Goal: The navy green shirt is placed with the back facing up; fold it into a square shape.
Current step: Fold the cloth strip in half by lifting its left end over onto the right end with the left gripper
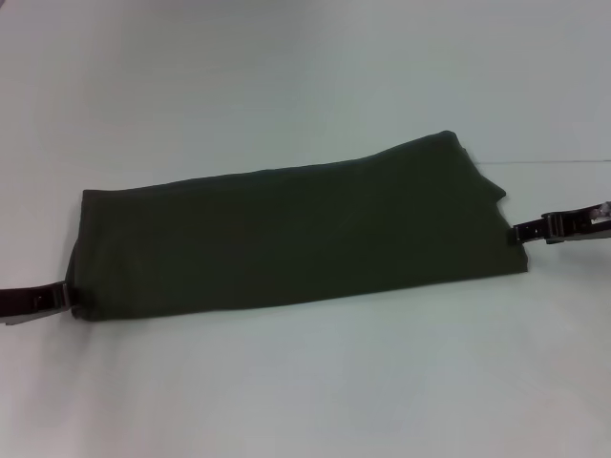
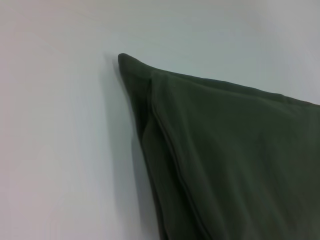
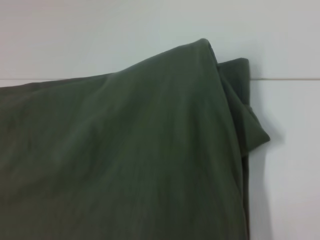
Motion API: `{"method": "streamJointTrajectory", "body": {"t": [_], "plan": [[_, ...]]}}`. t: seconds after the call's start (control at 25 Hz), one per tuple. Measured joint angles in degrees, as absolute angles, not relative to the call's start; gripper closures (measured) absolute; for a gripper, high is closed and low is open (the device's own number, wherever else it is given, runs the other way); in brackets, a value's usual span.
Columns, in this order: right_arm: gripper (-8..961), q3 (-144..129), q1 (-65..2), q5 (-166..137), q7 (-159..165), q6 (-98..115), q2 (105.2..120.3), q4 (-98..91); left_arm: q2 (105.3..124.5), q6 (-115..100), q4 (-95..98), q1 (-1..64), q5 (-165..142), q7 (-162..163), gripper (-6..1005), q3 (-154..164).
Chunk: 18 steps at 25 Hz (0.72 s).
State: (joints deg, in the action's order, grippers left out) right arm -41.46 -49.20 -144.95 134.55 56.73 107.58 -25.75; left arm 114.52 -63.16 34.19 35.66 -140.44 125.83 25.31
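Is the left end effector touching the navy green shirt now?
Touching. In the head view the left end effector meets the end edge of the navy green shirt with no gap visible.

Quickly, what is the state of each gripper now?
Left gripper: at the left end of the navy green shirt; grip cannot be told.
Right gripper: at the shirt's right end; cannot be told.

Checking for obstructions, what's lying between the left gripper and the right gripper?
Head view: only the navy green shirt, folded into a long band, spans from the left gripper to the right gripper.
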Motion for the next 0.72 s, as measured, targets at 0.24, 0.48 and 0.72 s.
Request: {"method": "streamJointTrajectory", "body": {"t": [0.24, 0.48, 0.72], "plan": [[243, -41.6, -49.3, -145.4, 134.7, 55.1, 108.12, -25.2, 114.51, -63.0, 34.2, 35.8, -140.3, 125.5, 993, 25.3], [245, -41.8, -49.1, -145.4, 133.8, 52.3, 109.9, -24.1, 114.54, -62.7, 34.2, 35.7, -140.1, 125.4, 992, 25.3], [246, -42.8, -49.1, -145.4, 132.8, 46.9, 111.47, -22.1, 114.6, -62.4, 34.1, 35.6, -140.0, 125.2, 992, 25.3]]}}
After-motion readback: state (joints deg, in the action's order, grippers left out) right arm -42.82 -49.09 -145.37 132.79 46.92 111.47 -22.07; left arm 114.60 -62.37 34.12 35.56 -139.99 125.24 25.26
